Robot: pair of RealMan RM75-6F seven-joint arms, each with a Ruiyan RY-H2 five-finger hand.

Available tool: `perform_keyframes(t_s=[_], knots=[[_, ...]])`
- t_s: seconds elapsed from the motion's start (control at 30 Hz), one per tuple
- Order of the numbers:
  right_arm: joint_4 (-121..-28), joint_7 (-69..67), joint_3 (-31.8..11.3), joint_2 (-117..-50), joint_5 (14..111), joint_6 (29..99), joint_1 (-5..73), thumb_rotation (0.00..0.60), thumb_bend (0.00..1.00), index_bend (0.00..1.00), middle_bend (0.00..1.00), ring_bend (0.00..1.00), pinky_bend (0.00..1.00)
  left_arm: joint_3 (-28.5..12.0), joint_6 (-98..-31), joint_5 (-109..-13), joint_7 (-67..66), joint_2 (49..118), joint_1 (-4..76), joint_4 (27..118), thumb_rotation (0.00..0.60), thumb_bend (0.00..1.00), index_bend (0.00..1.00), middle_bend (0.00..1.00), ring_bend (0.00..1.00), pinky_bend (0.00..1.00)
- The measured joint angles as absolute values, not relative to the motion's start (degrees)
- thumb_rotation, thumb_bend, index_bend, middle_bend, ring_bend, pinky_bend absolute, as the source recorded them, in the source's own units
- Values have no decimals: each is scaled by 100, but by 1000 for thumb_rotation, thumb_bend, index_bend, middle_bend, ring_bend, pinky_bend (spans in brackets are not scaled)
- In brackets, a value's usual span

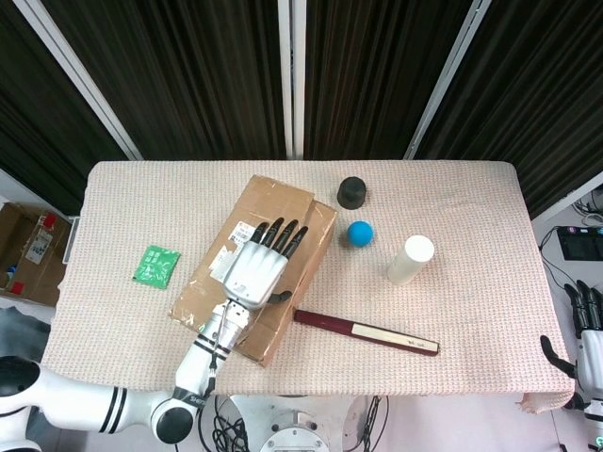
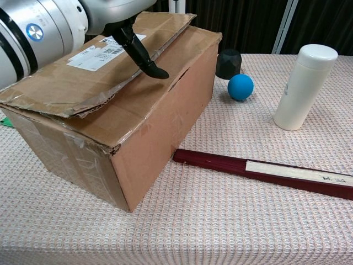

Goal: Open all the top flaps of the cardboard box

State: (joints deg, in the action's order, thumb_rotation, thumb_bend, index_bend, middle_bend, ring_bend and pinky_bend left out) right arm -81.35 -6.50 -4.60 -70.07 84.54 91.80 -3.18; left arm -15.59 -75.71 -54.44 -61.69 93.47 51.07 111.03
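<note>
We see the brown cardboard box (image 1: 273,247) lying at an angle a little left of the middle of the table with the beige woven cloth (image 1: 452,198). Its top flaps are not opened; the upper flap with the white shipping label (image 2: 94,52) lies almost flat, and its worn edge stands slightly above the flap under it.

Our left hand (image 1: 256,268) is above the top of the box, palm down, with its dark fingers (image 1: 281,235) spread apart and holding nothing. In the chest view its thumb (image 2: 142,55) points down toward the edge of the upper flap; we cannot say for sure if it touches the cardboard.

Our right hand (image 1: 589,339) shows only partly, at the right border beyond the table edge, but we can see that its fingers are open.

Right of the box are a small black cup (image 1: 352,192), a blue ball (image 1: 359,233) and a white cylinder bottle (image 1: 411,259). A dark red closed fan (image 1: 366,331) lies near the front corner of the box. A green packet (image 1: 155,264) lies left of the box.
</note>
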Motion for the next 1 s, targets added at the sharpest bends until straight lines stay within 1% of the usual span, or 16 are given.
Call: perform_keyframes(t_s=[0.03,0.13,0.17,0.3,0.53,0.67,1.0], knots=[[-8123,-660,-459,-7007,8450,9180,-324,600,224,0,0,0,0,-1538,-7597,-5450,-6194,9375,5124,11070,491,0,14,61,69,177],[-8096,-695,-458,-7015,8428,9161,-332,600,224,0,0,0,0,-1486,-7644,-5471,-6302,9403,5166,11012,584,0,9,49,68,177],[-8091,-705,-459,-7018,8422,9153,-333,600,225,0,0,0,0,-1462,-7668,-5477,-6365,9408,5179,10999,596,0,6,45,67,176],[-8074,-718,-459,-7029,8420,9149,-339,600,226,0,0,0,0,-1410,-7737,-5431,-6492,9412,5219,11005,600,14,0,37,65,175],[-8105,-676,-466,-7022,8422,9152,-342,600,229,0,0,0,0,-1360,-7896,-5537,-6569,9298,5221,11130,600,162,0,35,65,175],[-8132,-642,-471,-7021,8415,9136,-336,600,234,0,0,0,0,-1303,-8035,-5694,-6636,9119,5171,11290,600,195,0,29,64,175],[-8209,-537,-443,-7059,8440,8944,-233,600,244,0,0,0,0,-1283,-8705,-6540,-6773,8395,4869,11835,600,220,0,29,64,175]])
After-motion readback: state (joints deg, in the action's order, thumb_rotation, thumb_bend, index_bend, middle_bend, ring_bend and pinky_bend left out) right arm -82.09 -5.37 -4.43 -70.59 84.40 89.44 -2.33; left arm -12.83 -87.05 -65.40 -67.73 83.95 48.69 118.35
